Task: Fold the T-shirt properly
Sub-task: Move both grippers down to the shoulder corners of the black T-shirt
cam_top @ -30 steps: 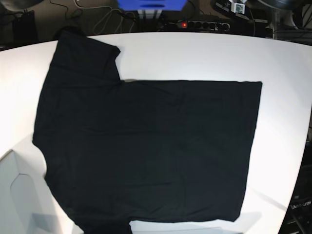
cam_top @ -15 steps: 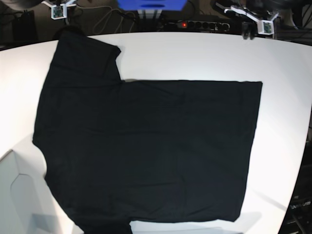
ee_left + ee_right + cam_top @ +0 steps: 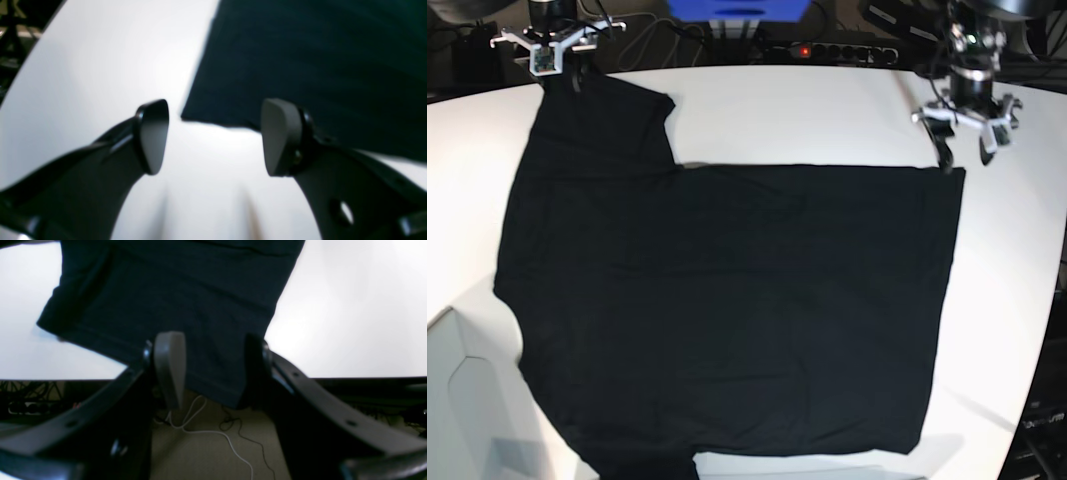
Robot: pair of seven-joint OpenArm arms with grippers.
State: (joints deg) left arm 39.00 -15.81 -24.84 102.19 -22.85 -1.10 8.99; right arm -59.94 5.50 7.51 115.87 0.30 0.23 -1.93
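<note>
Base view: black T-shirt (image 3: 727,310) flat on white table (image 3: 807,110), both claws open, empty.

The plain black T-shirt (image 3: 727,310) lies spread flat, one sleeve overhanging the far edge.

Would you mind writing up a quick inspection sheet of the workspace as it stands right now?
Surface: white table, bare around the cloth.
Job's things: black T-shirt spread flat, unfolded; one sleeve end overhangs the far table edge in the right wrist view.
Clutter: nothing seen on the table.
Grippers: left gripper open above the shirt's hem corner, nothing between its jaws; right gripper open, straddling the sleeve hem, not closed on it.
Cables: white cable and dark cables on the floor beyond the table; power strip with a red light behind it.
Surroundings: blue object behind the table.
</note>
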